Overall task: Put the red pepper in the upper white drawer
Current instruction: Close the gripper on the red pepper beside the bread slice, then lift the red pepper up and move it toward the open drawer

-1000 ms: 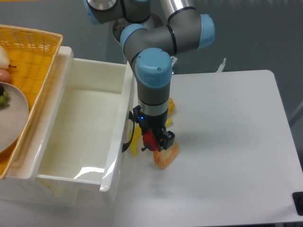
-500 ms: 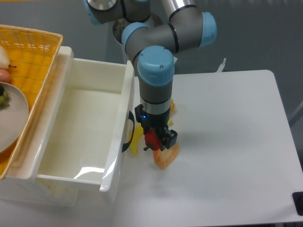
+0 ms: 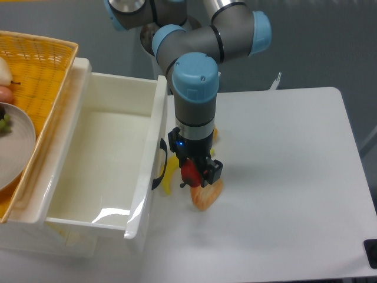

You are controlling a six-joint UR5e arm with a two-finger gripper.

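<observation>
- Just right of the drawer's front, over the worktop (image 3: pixel 283 165): hand (image 3: pixel 193 175) pointing straight down, closed around the red pepper (image 3: pixel 189 173), only a small patch of red showing between the dark fingers.
- Holding the pepper directly above the orange-tan bread piece (image 3: pixel 207 196); touching or clear of it, impossible to tell from this angle.
- Sitting beside the dark curved handle (image 3: pixel 159 164), not yet over the upper white drawer (image 3: pixel 100 159), which is standing pulled out with its inside bare.
- Judging the step: pepper gripped, carry about to begin or barely begun.
- Judging the next move: lifting high enough to clear the drawer's front wall and handle, then travelling left over the cavity, lowering and releasing.
- Watching for a clip against the front rim, given how close the hand is.
- Counting: one arm, one hand, one red pepper, one bread piece, one white drawer.
- Counting further: a yellow piece (image 3: pixel 169 174) between handle and hand, possibly a banana, mostly hidden; an orange sliver (image 3: pixel 214 133) behind the arm, not identifiable.
- Counting at far left: one yellow wicker basket (image 3: pixel 41 65) and one grey plate (image 3: pixel 16 147), with some small items on them cut off by the edge.
</observation>
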